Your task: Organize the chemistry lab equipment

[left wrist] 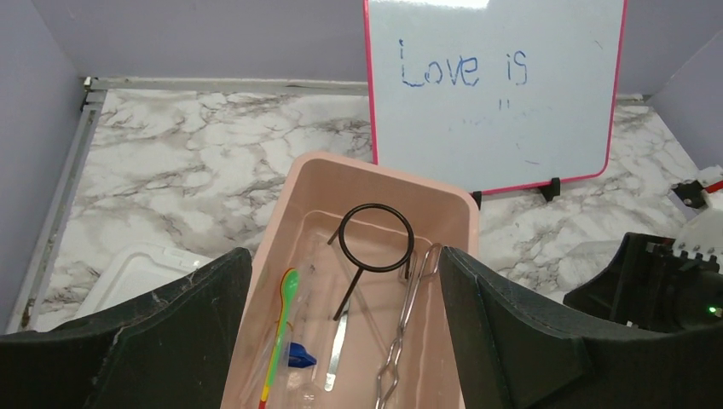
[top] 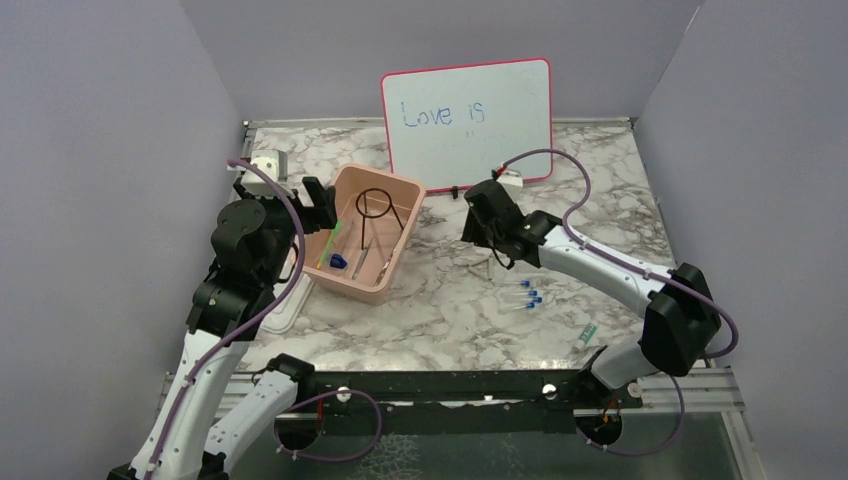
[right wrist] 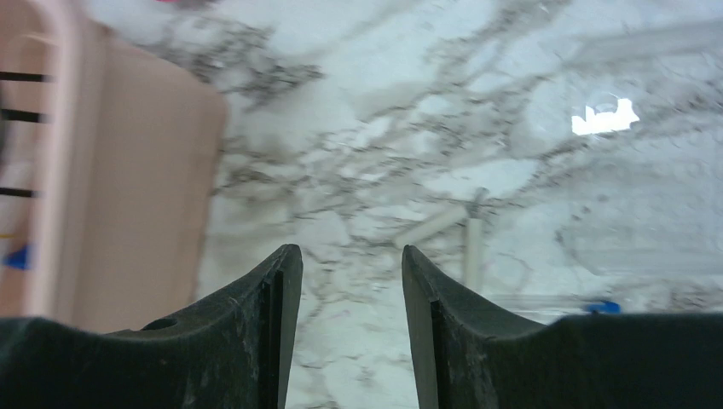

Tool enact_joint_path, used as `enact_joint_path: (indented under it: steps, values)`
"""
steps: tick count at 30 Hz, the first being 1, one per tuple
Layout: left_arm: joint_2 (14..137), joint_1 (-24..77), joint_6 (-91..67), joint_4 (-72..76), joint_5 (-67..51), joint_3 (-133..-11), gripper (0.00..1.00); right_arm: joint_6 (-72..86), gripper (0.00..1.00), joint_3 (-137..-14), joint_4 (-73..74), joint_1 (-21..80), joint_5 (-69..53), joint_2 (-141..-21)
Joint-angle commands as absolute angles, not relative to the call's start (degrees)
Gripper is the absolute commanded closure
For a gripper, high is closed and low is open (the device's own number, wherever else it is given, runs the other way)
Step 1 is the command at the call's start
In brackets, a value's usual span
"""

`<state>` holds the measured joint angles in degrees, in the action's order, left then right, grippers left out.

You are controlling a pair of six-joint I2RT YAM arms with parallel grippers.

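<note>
The pink tub (top: pixel 392 262) holds a black wire ring stand (top: pixel 378 205), thin metal tongs (left wrist: pixel 407 324), a green-handled slim tool (left wrist: pixel 282 328), a flat metal strip (left wrist: pixel 338 349) and a blue-capped piece (left wrist: pixel 298 354). My left gripper (top: pixel 300 205) is wide open and empty, above the tub's left end; in the left wrist view its fingers (left wrist: pixel 511 332) frame the tub (left wrist: pixel 264 256). Little clear tubes with blue caps (top: pixel 526 293) lie on the table right of the tub. My right gripper (top: pixel 474 228) hovers open and empty (right wrist: pixel 349 256) between the tub and those tubes. Pale thin sticks (right wrist: pixel 469 247) lie on the marble ahead of it.
The pink-framed whiteboard (top: pixel 467 120) stands at the back. A white lid (top: pixel 272 312) lies left of the tub, under my left arm. A small greenish item (top: pixel 587 335) lies near the right arm's base. Grey walls close both sides.
</note>
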<state>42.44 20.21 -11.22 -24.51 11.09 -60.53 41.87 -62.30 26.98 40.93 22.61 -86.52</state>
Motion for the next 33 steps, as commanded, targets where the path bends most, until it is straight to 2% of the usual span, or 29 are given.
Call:
enact_joint_path:
  steps: [1,3,21,29,33]
  values:
    - [43.5,20.0,-12.7,-22.9,7.4,-62.0,0.17,38.3,0.41,-60.6,29.2,37.8,16.2,-90.4]
    - [43.7,20.0,-13.0,-22.9,6.4,-62.0,0.16,36.6,0.42,-60.1,28.6,37.0,13.7,-92.3]
    - [41.4,20.0,-12.1,-23.1,12.2,-61.6,0.17,34.0,0.68,-57.2,25.5,35.5,11.7,-100.2]
    - [41.1,20.0,-11.7,-23.5,12.4,-61.7,0.16,33.0,0.95,-57.2,24.0,35.3,12.3,-99.7]
    - [40.9,19.9,-11.2,-23.5,12.8,-61.9,0.16,31.9,0.99,-58.1,23.7,35.4,11.5,-94.9]
